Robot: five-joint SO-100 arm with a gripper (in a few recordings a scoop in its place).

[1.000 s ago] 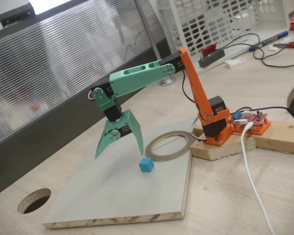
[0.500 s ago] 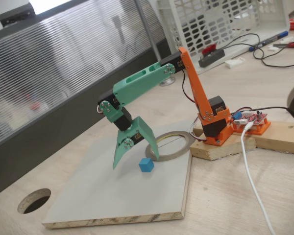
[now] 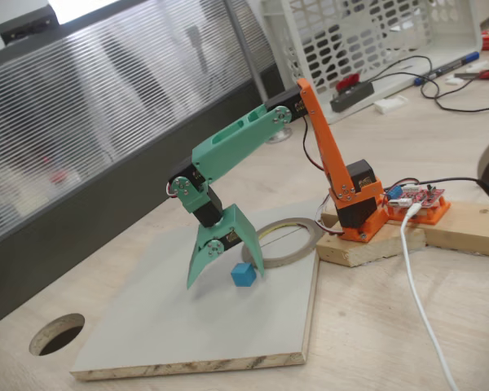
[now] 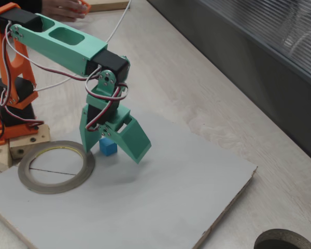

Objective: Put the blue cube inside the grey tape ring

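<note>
**Pincer lowered astride the blue cube, before closure**

We see the green pincer (image 3: 226, 269) spread wide, holding nothing, its two jaws tilted down toward the white board (image 3: 171, 326). In both fixed views the blue cube (image 3: 244, 274) sits on the board between the jaws; one jaw stands to its left in a fixed view (image 4: 108, 146), the other reaches past it on the right. Whether either jaw already touches the cube we cannot tell.

The grey tape ring (image 3: 284, 242) lies flat on the board just beyond the cube, toward the orange arm base (image 3: 354, 208), and its opening is bare. Cube and ring are near but apart. Further out, the wooden tabletop (image 3: 375, 326) carries a round hole (image 3: 57, 334) at the near left.

We judge the step in hand to be the grasp. To do it well, the pincer should settle until the jaws flank the cube's middle, centre on it, then close squarely on opposite faces, so the cube is not nudged sideways.
</note>
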